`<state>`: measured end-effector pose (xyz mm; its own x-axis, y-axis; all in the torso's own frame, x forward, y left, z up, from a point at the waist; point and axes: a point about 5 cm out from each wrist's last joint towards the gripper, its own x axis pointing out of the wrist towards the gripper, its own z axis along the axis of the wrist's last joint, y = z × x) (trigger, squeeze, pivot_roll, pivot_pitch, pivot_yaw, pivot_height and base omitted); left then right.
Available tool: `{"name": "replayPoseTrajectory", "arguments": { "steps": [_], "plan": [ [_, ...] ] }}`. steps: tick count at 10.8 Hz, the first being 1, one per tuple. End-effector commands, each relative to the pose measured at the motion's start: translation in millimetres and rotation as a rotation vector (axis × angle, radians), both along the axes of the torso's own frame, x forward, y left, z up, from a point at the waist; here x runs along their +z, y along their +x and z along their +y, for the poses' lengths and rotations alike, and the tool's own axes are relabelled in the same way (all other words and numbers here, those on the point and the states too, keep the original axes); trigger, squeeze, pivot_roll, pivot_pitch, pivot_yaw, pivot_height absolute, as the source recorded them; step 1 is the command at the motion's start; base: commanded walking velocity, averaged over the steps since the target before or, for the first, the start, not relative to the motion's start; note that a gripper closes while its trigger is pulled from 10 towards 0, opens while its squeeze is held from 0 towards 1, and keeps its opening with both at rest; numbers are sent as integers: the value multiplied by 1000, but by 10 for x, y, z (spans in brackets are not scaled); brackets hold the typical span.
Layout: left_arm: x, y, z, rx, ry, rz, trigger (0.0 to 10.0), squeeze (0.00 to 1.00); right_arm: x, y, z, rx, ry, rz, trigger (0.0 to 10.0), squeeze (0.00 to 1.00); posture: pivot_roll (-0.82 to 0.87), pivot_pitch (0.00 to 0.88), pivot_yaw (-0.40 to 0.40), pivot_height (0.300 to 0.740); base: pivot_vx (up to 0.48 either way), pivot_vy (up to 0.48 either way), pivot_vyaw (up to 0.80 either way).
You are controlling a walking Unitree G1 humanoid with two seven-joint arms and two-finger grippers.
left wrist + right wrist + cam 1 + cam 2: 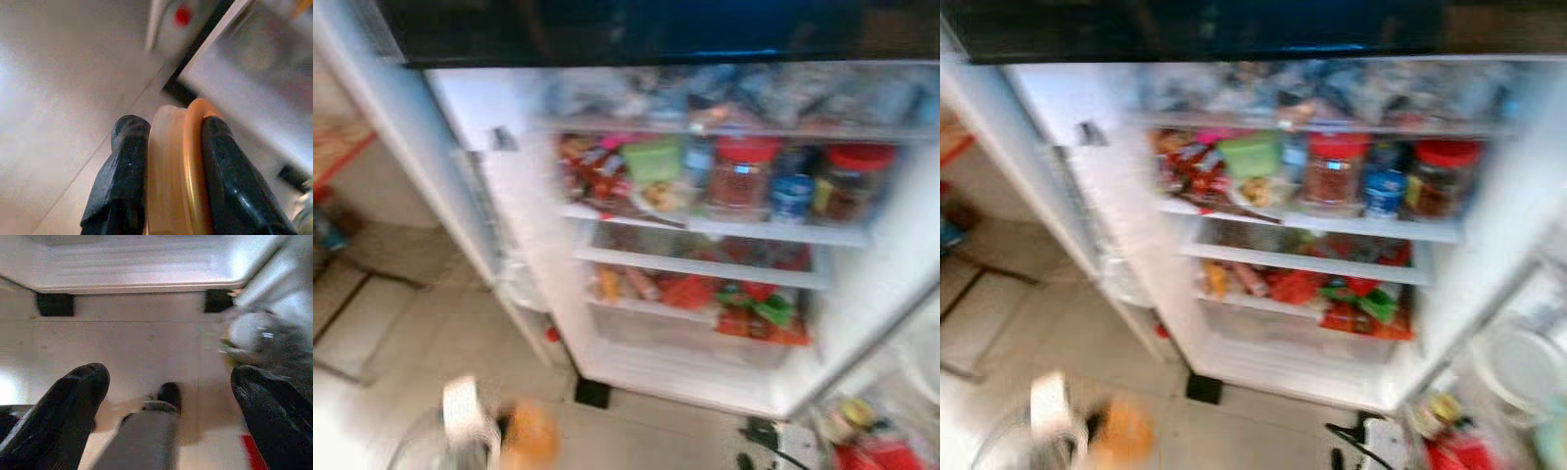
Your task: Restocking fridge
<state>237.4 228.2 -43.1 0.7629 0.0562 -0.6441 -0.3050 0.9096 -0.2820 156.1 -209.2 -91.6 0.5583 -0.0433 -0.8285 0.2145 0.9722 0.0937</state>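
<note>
Nearest the camera, low at the robot's left, the left gripper (171,161) is clamped on a round orange-lidded container (178,166): its two glossy black fingers (122,181) press either side of a pale, translucent body topped by a smooth amber-orange rim. From the head the same thing reads as a blurred orange blob (530,434) beside a white patch on the silver arm, held low over the floor in front of the fridge. The right gripper (166,401) hangs over the floor with its two rounded black fingers (63,406) spread wide and nothing between them; below it lies a blurred grey shape with a dark tip that cannot be made out. The floor (401,323) is pale, matt tile with thin dark joints. Beyond stands the open fridge (524,225), white and smooth-walled, resting on short black feet (593,394). Its lower shelves hold soft red, orange and green packets (744,308). The shelf above carries a square green tub (653,157), two clear jars with red screw lids (739,176) and a blue-labelled bottle between them. The top shelf is packed with crinkled clear bags, too blurred to tell apart.
</note>
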Motion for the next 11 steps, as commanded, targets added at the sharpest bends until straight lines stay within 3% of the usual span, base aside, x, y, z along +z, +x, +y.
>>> {"name": "replayPoseTrajectory", "arguments": {
  "steps": [1, 4, 5, 7, 8, 9, 11],
  "plan": [
    [164, 185, 16, -38, -15, -106, 10000, 0, -19, -43, 10, 1, 6, 13, 10000, 0, -24, 72, 107, 740, 0, 0, 0],
    [480, 479, -147, -144, -115, -327, 10000, 0, -22, -54, 5, 6, 8, 16, 10000, 0, -19, 79, 104, 740, 0, 0, 0],
    [621, 554, -356, -224, -228, -411, 10000, 0, -26, -65, 3, 3, 7, 17, 10000, 0, -24, 83, 108, 740, 0, 0, 0],
    [797, 537, -641, -320, -420, -467, 10000, 0, -28, -74, -1, 0, 4, 18, 10000, 0, -23, 88, 110, 740, 0, 0, 0],
    [908, 475, -791, -329, -561, -485, 10000, 0, -29, -81, -8, 1, 1, 19, 10000, 0, -22, 88, 105, 740, 0, 0, 0],
    [1024, 421, -904, -377, -630, -506, 10000, 0, -29, -83, -15, 7, -2, 20, 10000, 0, -18, 92, 103, 740, 0, 0, 0],
    [1118, 355, -942, -397, -648, -502, 10000, 0, -15, -80, -70, -18, -83, 9, 10000, 0, -15, 86, 100, 740, 0, 0, 0]
  ]
}}
